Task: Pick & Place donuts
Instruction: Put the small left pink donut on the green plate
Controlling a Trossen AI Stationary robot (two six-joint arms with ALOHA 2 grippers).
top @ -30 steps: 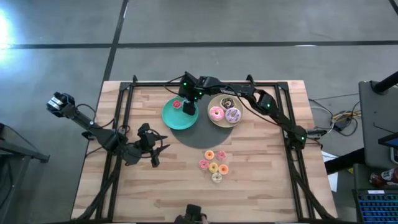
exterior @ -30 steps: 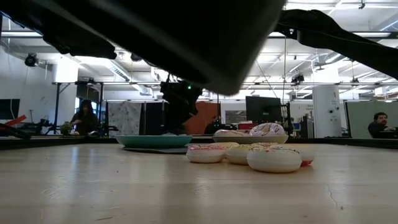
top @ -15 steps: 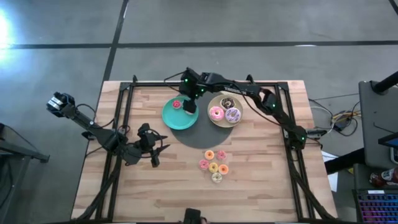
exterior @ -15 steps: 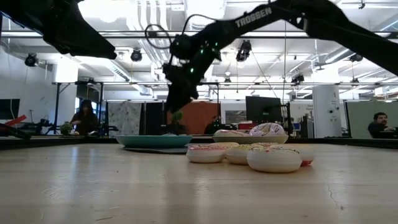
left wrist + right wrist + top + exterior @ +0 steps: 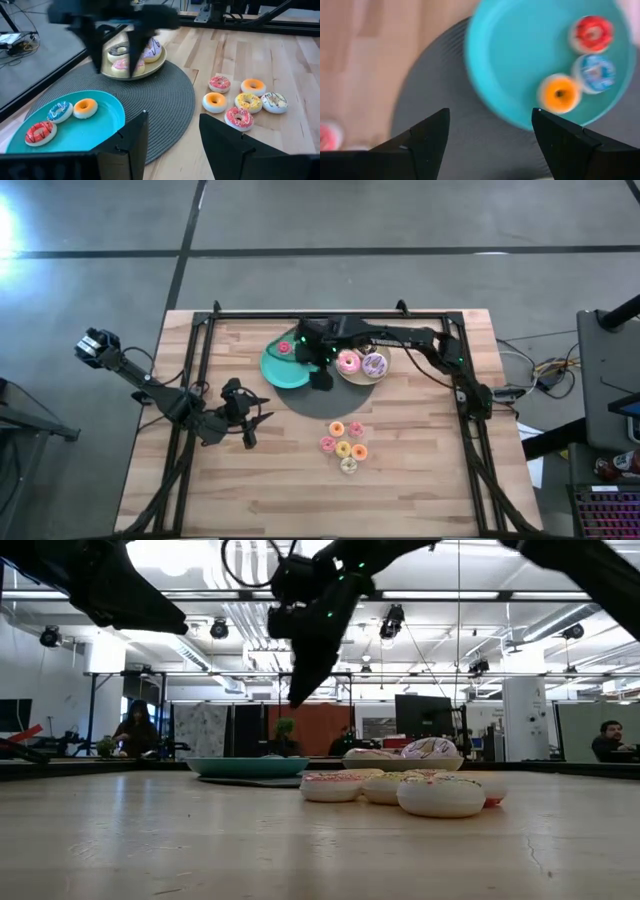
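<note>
The right pincer point(image 5: 322, 379) has been pulled away from the teal plate point(image 5: 275, 370) and is now seen over the dark round mat point(image 5: 310, 398), just right of that plate, near the middle of the high view. It has also been lifted: in the low view it hangs high in the upper middle, well above the plates. Its fingers point(image 5: 425, 135) are spread wide and nothing is held between them.

Three tiny donuts are left on the teal plate: a red donut point(image 5: 40, 132), a blue donut point(image 5: 59, 111) and an orange donut point(image 5: 84, 107). They are seen in the lower left of the left wrist view, close to one another.

The big donuts are kept on the beige plate point(image 5: 368, 377), which sits on the mat just right of the teal plate. A pink donut point(image 5: 348, 361) and a lilac-white donut point(image 5: 374, 364) are seen there side by side. A third, dark donut behind them is mostly hidden by the arm.

A bunch of tiny donuts point(image 5: 344, 442) is laid on the bare wooden counter point(image 5: 420, 470), below the mat, in the lower middle of the high view. Pink, orange, yellow and white ones are seen there, close together.

The left pincer point(image 5: 247, 437) is held high over the left part of the counter, well apart from the plates. Its fingers point(image 5: 131, 140) are partly spread and nothing is pinched.
</note>
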